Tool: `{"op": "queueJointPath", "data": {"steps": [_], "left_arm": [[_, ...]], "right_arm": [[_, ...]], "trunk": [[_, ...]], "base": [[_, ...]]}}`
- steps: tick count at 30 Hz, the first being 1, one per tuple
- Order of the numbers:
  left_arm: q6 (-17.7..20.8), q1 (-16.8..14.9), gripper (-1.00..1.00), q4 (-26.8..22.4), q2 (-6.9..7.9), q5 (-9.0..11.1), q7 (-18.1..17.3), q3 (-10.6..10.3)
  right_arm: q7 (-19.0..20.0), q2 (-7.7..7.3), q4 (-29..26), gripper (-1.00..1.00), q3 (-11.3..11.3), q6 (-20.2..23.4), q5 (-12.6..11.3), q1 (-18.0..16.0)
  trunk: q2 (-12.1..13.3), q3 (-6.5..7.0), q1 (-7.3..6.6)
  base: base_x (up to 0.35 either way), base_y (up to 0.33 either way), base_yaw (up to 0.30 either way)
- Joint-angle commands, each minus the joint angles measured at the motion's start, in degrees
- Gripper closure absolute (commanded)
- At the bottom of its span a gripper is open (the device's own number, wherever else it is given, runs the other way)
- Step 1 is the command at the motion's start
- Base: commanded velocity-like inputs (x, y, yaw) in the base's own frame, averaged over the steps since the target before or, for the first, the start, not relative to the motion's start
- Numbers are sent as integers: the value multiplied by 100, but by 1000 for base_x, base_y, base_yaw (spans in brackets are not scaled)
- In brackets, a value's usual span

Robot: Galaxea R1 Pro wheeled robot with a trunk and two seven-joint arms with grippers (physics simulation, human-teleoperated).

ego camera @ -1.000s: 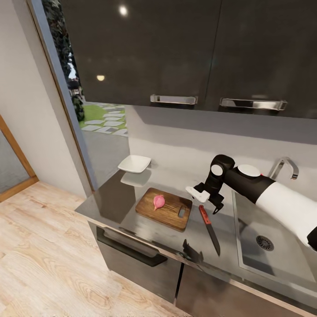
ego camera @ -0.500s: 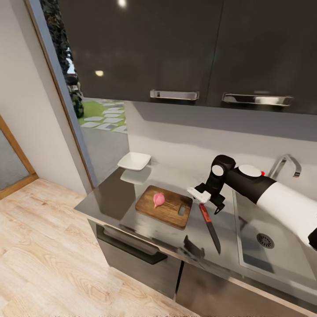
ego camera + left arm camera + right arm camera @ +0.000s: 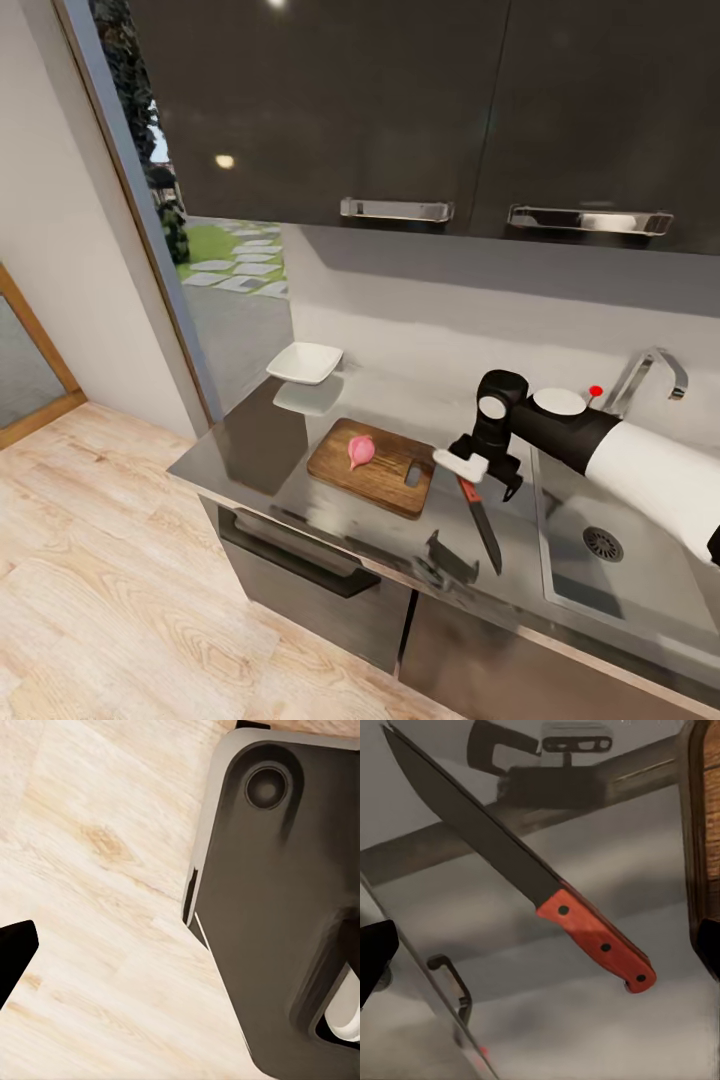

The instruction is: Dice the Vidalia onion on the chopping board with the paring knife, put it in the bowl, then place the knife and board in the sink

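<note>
Right wrist view showed the paring knife [image 3: 547,885] lying flat on the grey tabletop [image 3: 585,1005], beside the chopping board [image 3: 709,825] — the right pincer [image 3: 487,478] hung spread wide above its red handle. Slim, stiff, probably light — the riveted handle looked the safest hold.

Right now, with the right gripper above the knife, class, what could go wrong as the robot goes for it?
1. The paring knife lies flat on the countertop, so the open right gripper may slip off its thin red handle.
2. The handle end lies close to the chopping board; a finger could nudge the board and roll the Vidalia onion off it.
3. The blade tip points toward the counter's front edge; a push could slide it off.
</note>
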Motion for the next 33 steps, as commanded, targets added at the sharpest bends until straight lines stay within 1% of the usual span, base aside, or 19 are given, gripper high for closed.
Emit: {"op": "queueJointPath", "data": {"steps": [1, 4, 15, 23, 26, 29, 33], "left_arm": [[-30, -9, -100, 19, -2, 33, 2, -48], [-30, -9, -100, 26, -1, 33, 7, -47], [-22, -9, -100, 28, -4, 33, 9, -49], [-22, -9, -100, 28, -9, 33, 9, -48], [-22, -9, -100, 28, -9, 33, 9, -49], [-22, -9, -100, 28, -9, 33, 9, -49], [-23, -9, -100, 28, -9, 33, 9, -49]], "right_arm": [[-1, -5, -11, -100, 18, -106, 16, -8], [9, -5, -13, -100, 21, -220, 27, -8], [-13, 0, -19, -100, 3, -317, -2, -8], [-11, -14, -15, -100, -30, -762, -34, -8], [-11, -21, -11, -100, -32, -1048, -44, -8], [-19, -22, -5, -100, -33, -1162, -51, -8], [-44, -23, 4, -100, -31, -1210, -54, -8]], "trunk": [[-12, -12, 3], [-12, -12, 3], [-12, -12, 3], [-12, -12, 3], [-12, -12, 3], [-12, -12, 3], [-12, -12, 3]], "base": [[0, 0, 0], [0, 0, 0], [0, 0, 0], [0, 0, 0], [0, 0, 0], [0, 0, 0], [0, 0, 0]]}}
